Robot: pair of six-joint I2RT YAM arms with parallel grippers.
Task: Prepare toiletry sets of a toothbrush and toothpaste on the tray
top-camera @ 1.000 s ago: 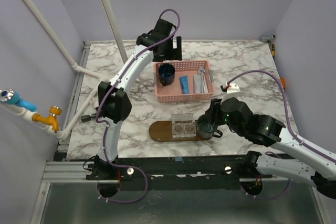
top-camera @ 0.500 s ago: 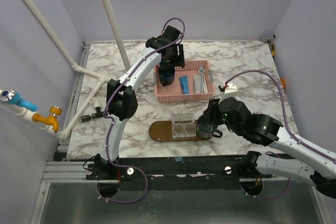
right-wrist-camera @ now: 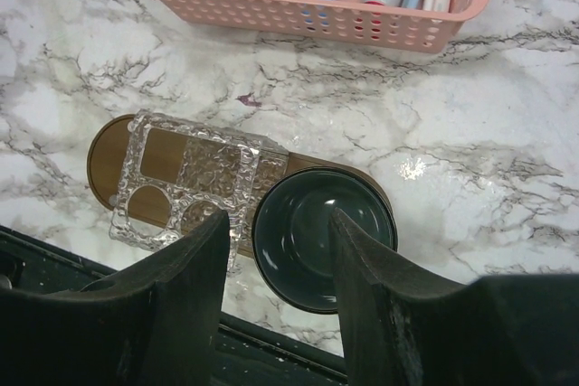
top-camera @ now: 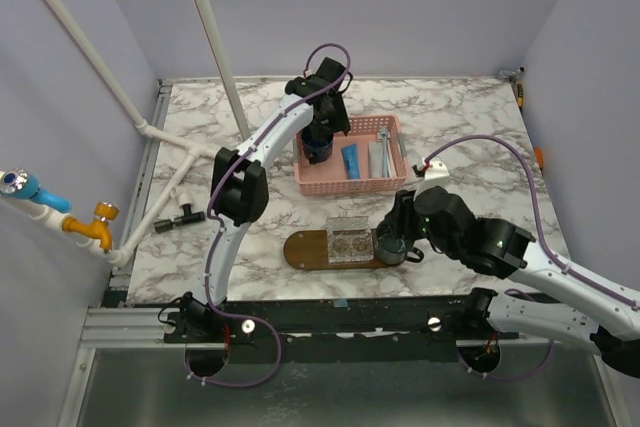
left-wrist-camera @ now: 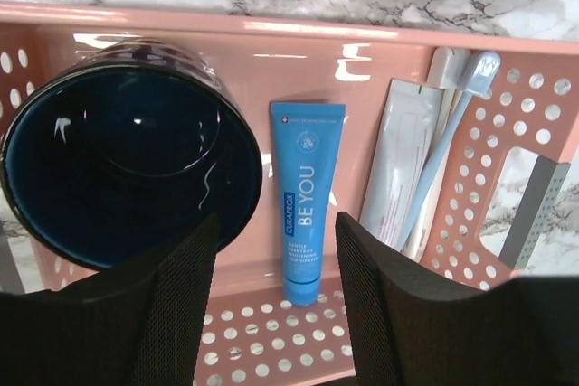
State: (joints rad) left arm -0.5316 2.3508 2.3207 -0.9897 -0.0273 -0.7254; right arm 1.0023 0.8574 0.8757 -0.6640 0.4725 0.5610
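Observation:
A blue toothpaste tube (left-wrist-camera: 306, 196) lies in the pink basket (left-wrist-camera: 271, 42), with a dark blue cup (left-wrist-camera: 118, 160) on its left. To its right are a white packet (left-wrist-camera: 398, 169) and a pale blue toothbrush (left-wrist-camera: 443, 160). My left gripper (left-wrist-camera: 276, 223) hangs open over the basket, the tube's cap end between its fingers and the left finger at the cup's rim. The brown tray (top-camera: 305, 250) carries a clear plastic holder (right-wrist-camera: 181, 178) and a dark cup (right-wrist-camera: 326, 241). My right gripper (right-wrist-camera: 279, 216) is open above that cup, straddling its left wall.
The basket (top-camera: 350, 185) sits behind the tray on the marble table. White pipes (top-camera: 205, 27) and a tap (top-camera: 95, 222) stand at the left. A small black fitting (top-camera: 185, 217) lies left of the tray. The table's front edge runs just below the tray.
My left arm came down toward the cup and toothpaste, and its jaws narrowed. The right arm stayed over the tray's cup.

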